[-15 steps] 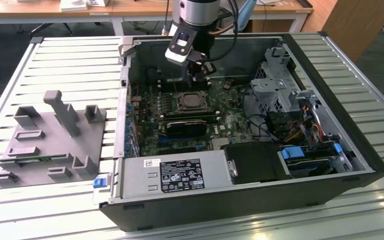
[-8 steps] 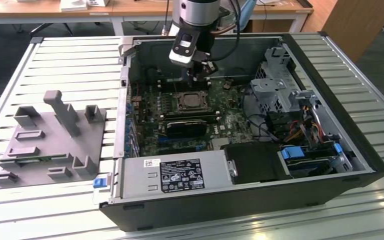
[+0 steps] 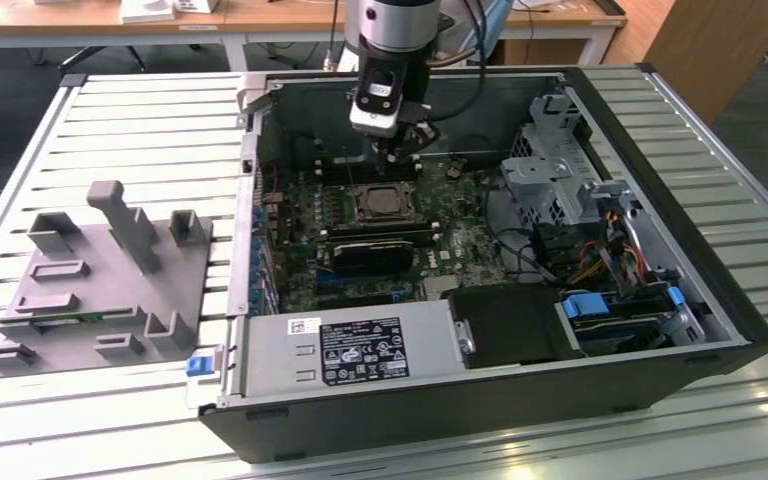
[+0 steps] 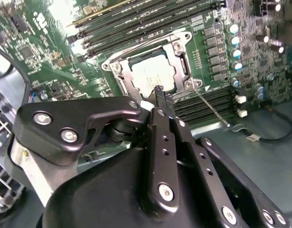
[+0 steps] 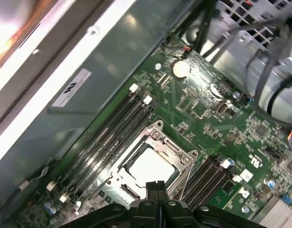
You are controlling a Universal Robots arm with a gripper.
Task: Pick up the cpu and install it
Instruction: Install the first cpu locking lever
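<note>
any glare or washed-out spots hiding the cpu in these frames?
Second wrist view: the cpu top reflects pale but its outline reads; a blown-out patch sits on the motherboard corner. First wrist view: the cpu is bright white, and an orange-white flare washes the case wall. Exterior view: even light.

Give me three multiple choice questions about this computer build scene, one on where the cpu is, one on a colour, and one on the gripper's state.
1. Where is the cpu?
A. On the grey tray
B. In the motherboard socket
C. In the gripper

2. What colour is the tray beside the computer case?
A. Grey
B. Red
C. Yellow

3. How do the fingers of the gripper stand?
A. Spread wide
C. Clamped on a cable
B. Shut together, holding nothing

Answers: 1 B, both wrist views show the silvery chip lying inside the socket's metal frame. 2 A, the exterior view shows it grey. 3 B, the first wrist view shows the fingertips pressed together just above the chip.
</note>
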